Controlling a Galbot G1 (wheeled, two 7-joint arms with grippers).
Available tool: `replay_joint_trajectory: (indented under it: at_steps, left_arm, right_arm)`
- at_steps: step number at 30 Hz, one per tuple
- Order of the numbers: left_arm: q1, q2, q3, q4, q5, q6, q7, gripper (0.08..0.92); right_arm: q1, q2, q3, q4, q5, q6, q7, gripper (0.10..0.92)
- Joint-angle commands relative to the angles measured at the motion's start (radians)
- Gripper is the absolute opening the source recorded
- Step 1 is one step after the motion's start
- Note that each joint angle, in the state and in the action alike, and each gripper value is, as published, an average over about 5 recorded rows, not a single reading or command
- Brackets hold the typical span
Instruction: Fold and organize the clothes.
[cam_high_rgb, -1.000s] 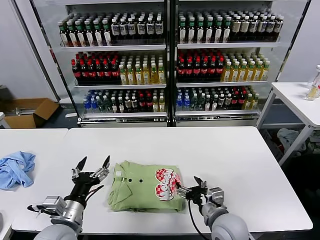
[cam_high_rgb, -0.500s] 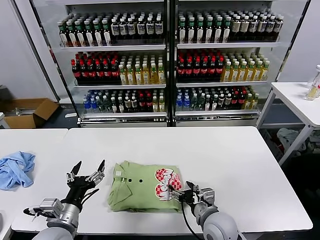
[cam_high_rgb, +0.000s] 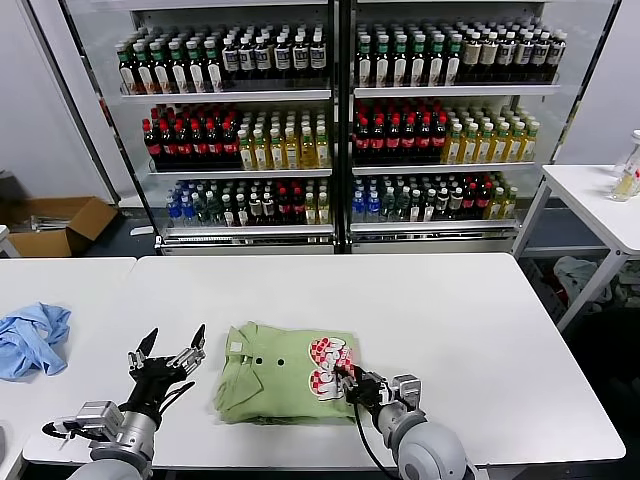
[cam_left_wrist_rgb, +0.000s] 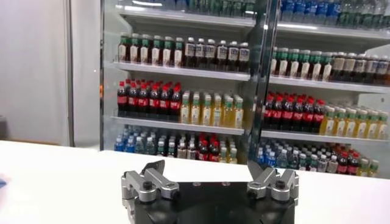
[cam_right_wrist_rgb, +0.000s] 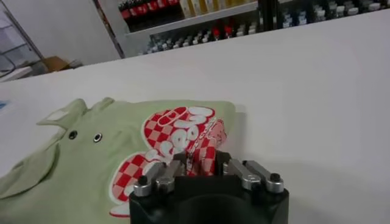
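Observation:
The light green shirt (cam_high_rgb: 280, 375) lies folded on the white table (cam_high_rgb: 450, 320) near its front edge, buttons up, with the red-and-white checkered print (cam_high_rgb: 328, 365) at its right side. It also shows in the right wrist view (cam_right_wrist_rgb: 103, 152). My right gripper (cam_high_rgb: 352, 383) is at the shirt's right edge, closing on a fold of the printed fabric (cam_right_wrist_rgb: 201, 152). My left gripper (cam_high_rgb: 168, 352) is open and empty, held just left of the shirt, apart from it; in the left wrist view its fingers (cam_left_wrist_rgb: 152, 173) stand wide apart.
A crumpled light-blue cloth (cam_high_rgb: 32, 338) lies at the far left on a second table. Shelves of bottles (cam_high_rgb: 330, 130) stand behind. A cardboard box (cam_high_rgb: 60, 222) is on the floor at left. Another white table (cam_high_rgb: 600, 200) stands at right.
My right gripper has moved left onto the shirt's right edge and is closing on the printed fabric. My left gripper has drawn down and a little left, away from the shirt.

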Motion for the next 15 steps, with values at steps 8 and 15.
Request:
replay_joint_trajectory:
  at_steps: [8, 15]
  left_arm:
    - [-0.01, 0.007, 0.004, 0.027, 0.039, -0.041, 0.026, 0.823]
    - [-0.023, 0.001, 0.025, 0.047, 0.074, -0.072, 0.044, 0.822]
  right_arm:
    - [-0.016, -0.111, 0.162, 0.164, -0.136, 0.006, -0.068, 0.127]
    - [-0.045, -0.181, 0.302, 0.105, -0.196, 0.004, -0.148, 0.108]
